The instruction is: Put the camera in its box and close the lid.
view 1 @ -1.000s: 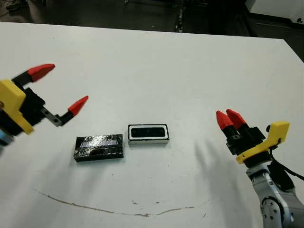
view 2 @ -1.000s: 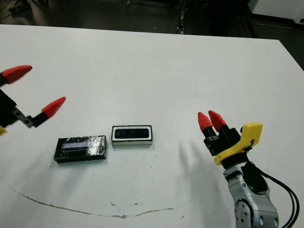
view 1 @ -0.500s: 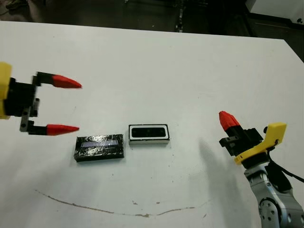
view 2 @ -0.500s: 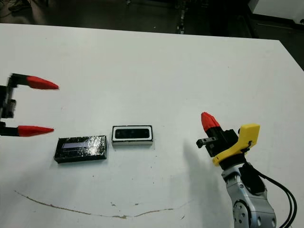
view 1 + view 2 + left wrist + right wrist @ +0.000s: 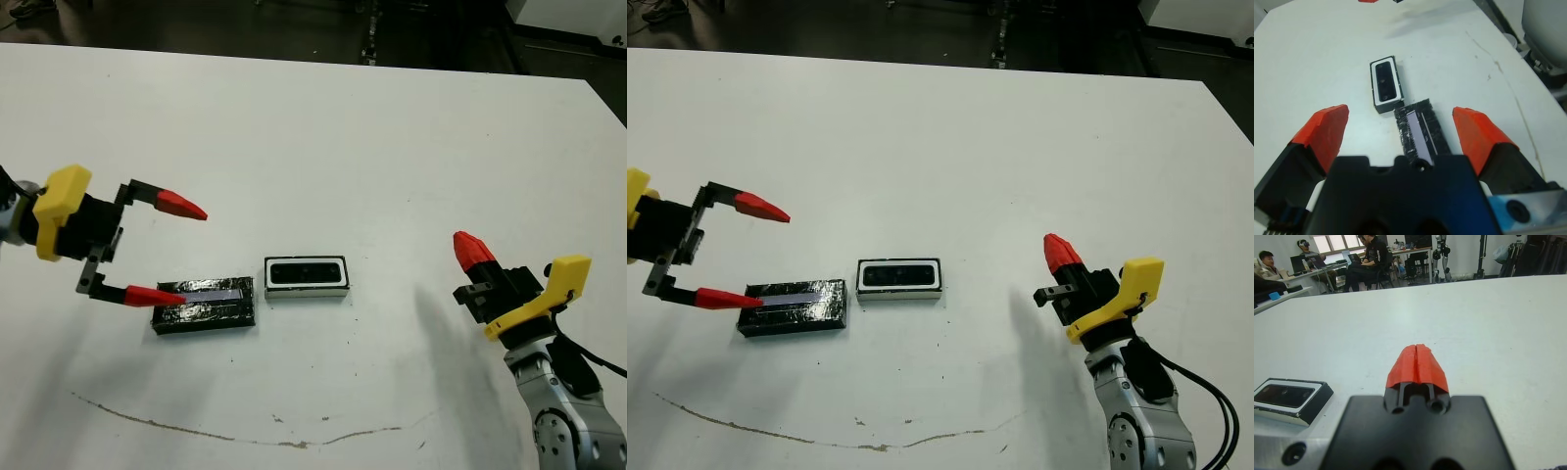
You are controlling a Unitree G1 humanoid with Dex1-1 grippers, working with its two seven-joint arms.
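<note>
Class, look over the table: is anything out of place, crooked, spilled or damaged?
Little stands out. The small black camera lies inside its white-rimmed box; the glossy black lid lies flat beside it. The one oddity is a thin brown curved mark on the white table.

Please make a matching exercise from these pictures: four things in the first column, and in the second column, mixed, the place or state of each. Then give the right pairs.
Things:
1. camera
2. lid
3. left gripper
4. right gripper

States:
A. fingers pressed together
B. lying inside the white-rimmed box
C. fingers spread wide
D. flat on the table, left of the box

Pairs: 1-B, 2-D, 3-C, 4-A
</note>
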